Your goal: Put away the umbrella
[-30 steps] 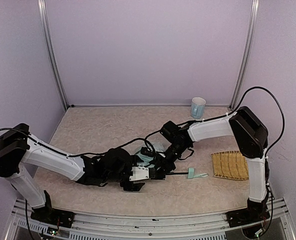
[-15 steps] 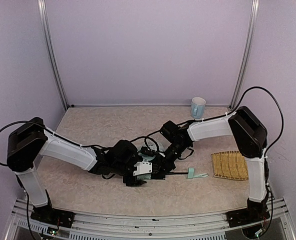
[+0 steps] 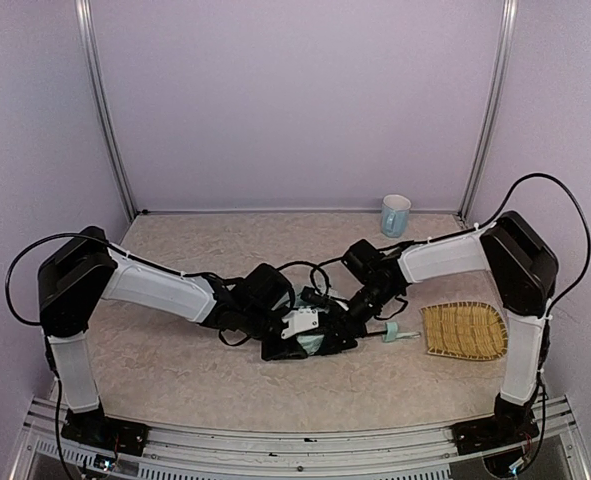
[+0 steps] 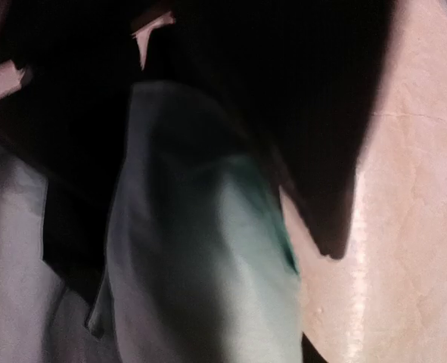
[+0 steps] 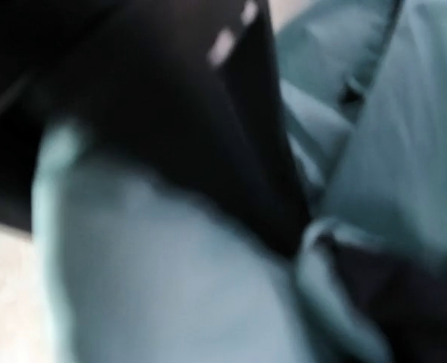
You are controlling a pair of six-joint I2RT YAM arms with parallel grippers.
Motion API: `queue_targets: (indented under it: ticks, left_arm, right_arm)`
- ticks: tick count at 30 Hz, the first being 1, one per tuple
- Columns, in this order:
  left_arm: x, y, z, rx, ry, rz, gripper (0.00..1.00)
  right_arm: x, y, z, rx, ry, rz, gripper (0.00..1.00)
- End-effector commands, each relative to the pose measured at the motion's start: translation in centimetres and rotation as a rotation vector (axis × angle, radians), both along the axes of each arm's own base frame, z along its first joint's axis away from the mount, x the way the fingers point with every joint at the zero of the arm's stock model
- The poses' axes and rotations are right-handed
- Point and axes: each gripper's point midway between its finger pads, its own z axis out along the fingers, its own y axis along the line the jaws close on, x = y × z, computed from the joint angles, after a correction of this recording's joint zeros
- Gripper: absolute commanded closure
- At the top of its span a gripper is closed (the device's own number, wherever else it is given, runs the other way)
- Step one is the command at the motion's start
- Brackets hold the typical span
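Table [image 3: 175, 370]: beige, marbled top, closed in by lavender walls [image 3: 295, 100] with a metal post [image 3: 105, 110] in each back corner.

Left arm [image 3: 160, 290]: we see it stretched low from its base at the near left, across to the middle of the table. Its left gripper [image 3: 305, 325] is at the umbrella's fabric. From above, the black fingers show against the mint fabric. The left wrist view gives only blurred pale fabric [image 4: 200, 265] and black shadow close to the lens, so we cannot tell how its jaws stand.

Right arm [image 3: 445, 258]: it reaches in from the right, forearm sloping down toward the centre. The right gripper [image 3: 360, 312] is at the right end of the bundle, touching or just above it. The right wrist view is filled with out-of-focus mint cloth [image 5: 132, 265] and a black band. We cannot tell its jaw state either.

Umbrella [image 3: 320, 345]: it lies on the table at centre, between the two grippers, as a crumpled heap of mint-blue fabric.

Woven yellow mat [image 3: 462, 330]: flat on the table at right, near the umbrella's handle end but apart from it.

Pale blue mug [image 3: 395, 214]: upright at the back wall, well apart from the rest.

Umbrella handle [image 3: 390, 333]: small and mint, sticking out to the right of the bundle toward the mat.
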Motion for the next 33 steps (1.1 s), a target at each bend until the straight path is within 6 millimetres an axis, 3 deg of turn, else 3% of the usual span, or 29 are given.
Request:
queue_targets:
  ticks: [1,5,12,14,17,21,25,33]
  left_arm:
    - [-4.5,4.8,-6.3,0.224,0.364,0.143,0.82]
    - [-5.6,5.1,-6.9,0.240,0.459,0.151,0.85]
    - [-4.8,5.3,-6.5,0.211,0.576,0.173,0.88]
    - [-4.2,5.4,-6.2,0.192,0.606,0.190,0.86]
    - [-3.1,5.8,-6.1,0.180,0.621,0.231,0.83]
    - [-2.9,6.1,-5.9,0.177,0.657,0.234,0.82]
    - [-3.4,6.1,-5.8,0.171,0.695,0.208,0.82]
    - [-4.2,6.5,-7.0,0.244,0.762,0.182,0.82]
  right_arm:
    - [1.4,-0.4,2.2,-0.008,-0.197,-0.070,0.22]
    - [2.3,-2.4,3.1,-0.042,-0.305,-0.142,0.20]
    - [3.7,-4.3,8.4,0.076,-0.595,-0.272,0.19]
    - [3.4,-4.8,10.4,0.124,-0.700,-0.282,0.20]
    - [1.3,-4.4,12.4,0.201,-0.881,-0.233,0.21]
    - [-1.6,-3.9,11.0,0.209,-1.063,-0.132,0.20]
    - [-2.7,-2.8,8.5,0.163,-1.107,-0.053,0.19]
    - [-0.1,0.1,6.8,0.090,-1.274,0.048,0.16]
